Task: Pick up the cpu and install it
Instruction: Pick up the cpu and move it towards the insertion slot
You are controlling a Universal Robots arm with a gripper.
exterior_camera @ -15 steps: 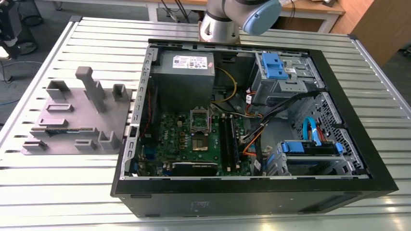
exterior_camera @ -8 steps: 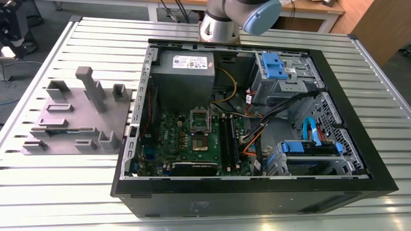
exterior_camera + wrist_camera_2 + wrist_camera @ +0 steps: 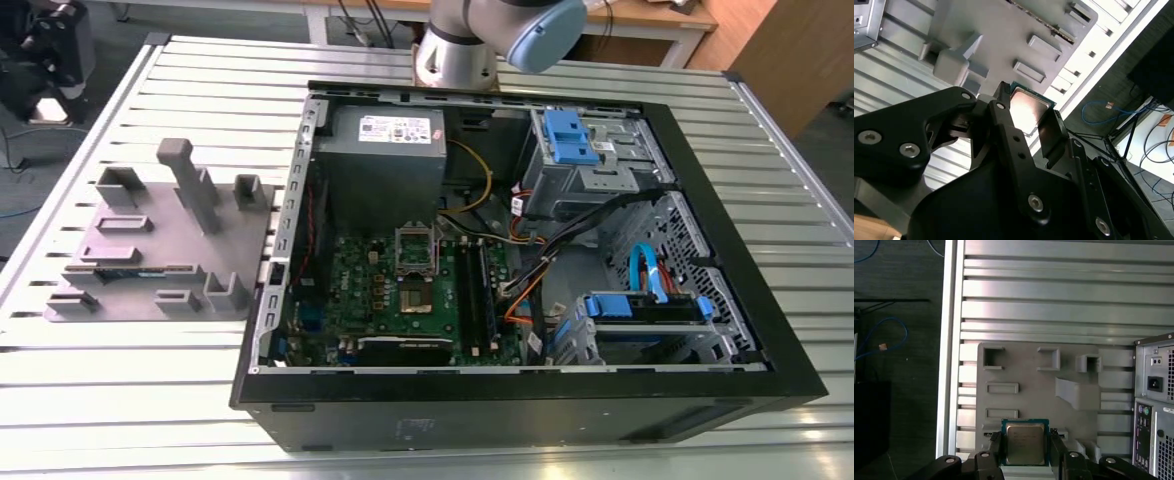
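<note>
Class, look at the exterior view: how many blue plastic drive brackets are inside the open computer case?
2. One blue bracket sits in the computer case toward the exterior view's upper right; the other bracket sits toward its lower right. More may be hidden behind cables.

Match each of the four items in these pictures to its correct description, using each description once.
Items
1. cpu
2. grey parts tray
3. computer case
4. motherboard

Descriptions
A. green, inside the case
B. black, lying open on the slatted table
C. held between the fingers of the gripper, above the tray
D. flat on the table, beside the case

Pairs: 1-C, 2-D, 3-B, 4-A
</note>
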